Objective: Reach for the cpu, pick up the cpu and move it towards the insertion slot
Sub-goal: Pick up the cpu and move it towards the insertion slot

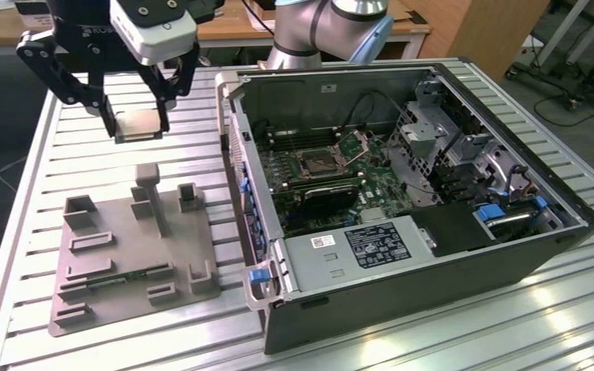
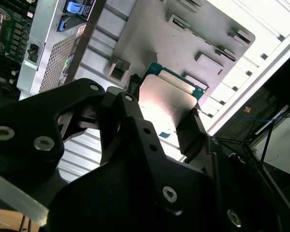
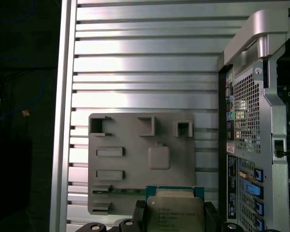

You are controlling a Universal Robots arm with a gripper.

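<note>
In the exterior view my gripper (image 1: 137,120) is shut on the cpu (image 1: 137,125), a small square chip with a pale top. It hangs in the air above the slatted table, over the grey tray (image 1: 132,247) and to the exterior view's left of the open computer case. Both wrist views show the cpu (image 2: 166,104) (image 3: 175,212) clamped at two opposite edges between the black fingers (image 2: 191,130). The insertion slot (image 1: 323,161), a silver-framed socket with its flap raised, sits on the motherboard inside the case, apart from the gripper.
The grey tray (image 3: 135,159) has several recesses and upright posts, and a narrow green strip (image 1: 121,280) lies in it. The case wall (image 1: 237,147) stands between the gripper and the motherboard. A drive cage and cables (image 1: 442,139) fill the case's right side. The arm's base (image 1: 323,31) stands behind.
</note>
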